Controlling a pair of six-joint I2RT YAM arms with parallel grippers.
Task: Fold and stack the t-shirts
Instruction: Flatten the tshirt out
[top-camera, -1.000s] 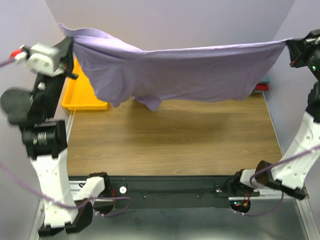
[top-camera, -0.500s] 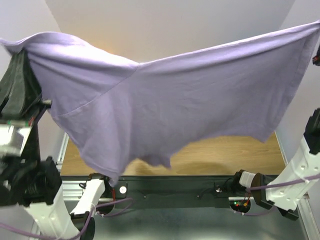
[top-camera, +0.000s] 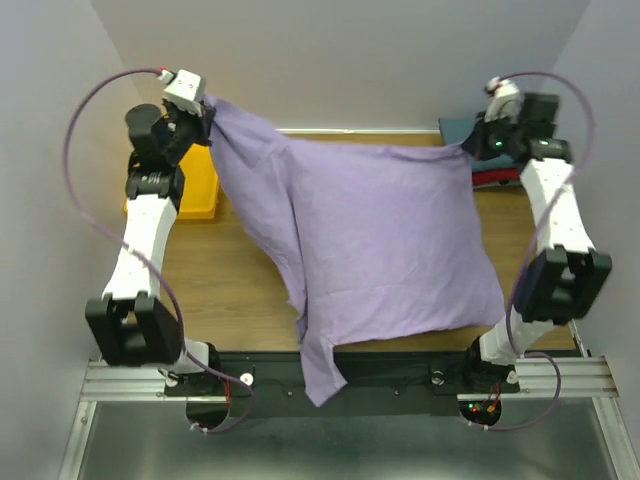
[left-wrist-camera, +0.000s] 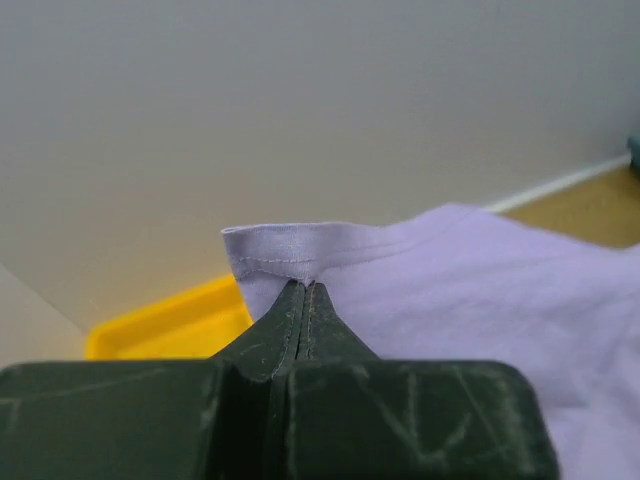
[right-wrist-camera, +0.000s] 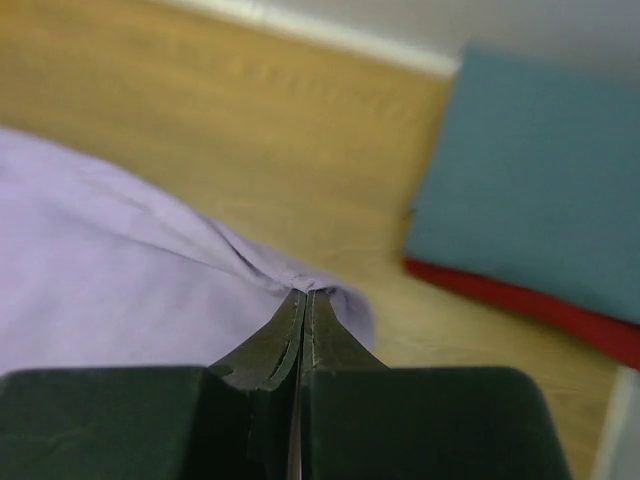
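Observation:
The lavender-purple t-shirt (top-camera: 380, 240) is spread over the table, its far edge held up between both arms. One part hangs over the near table edge. My left gripper (top-camera: 207, 105) is shut on its far left hem (left-wrist-camera: 290, 248). My right gripper (top-camera: 472, 148) is shut on its far right corner (right-wrist-camera: 340, 300). The dark teal folded shirt (right-wrist-camera: 540, 170) lies on the red folded shirt (right-wrist-camera: 520, 300) at the far right corner, just beyond my right gripper. They also show in the top view (top-camera: 458, 128).
The yellow-orange tray (top-camera: 203, 185) stands at the far left of the wooden table (top-camera: 230, 285), partly behind the left arm; it also shows in the left wrist view (left-wrist-camera: 170, 320). Grey walls close in the back and both sides.
Both arms have swung forward and down from a raised, near position to the far side. The shirt went from hanging stretched in the air to lying draped over the table.

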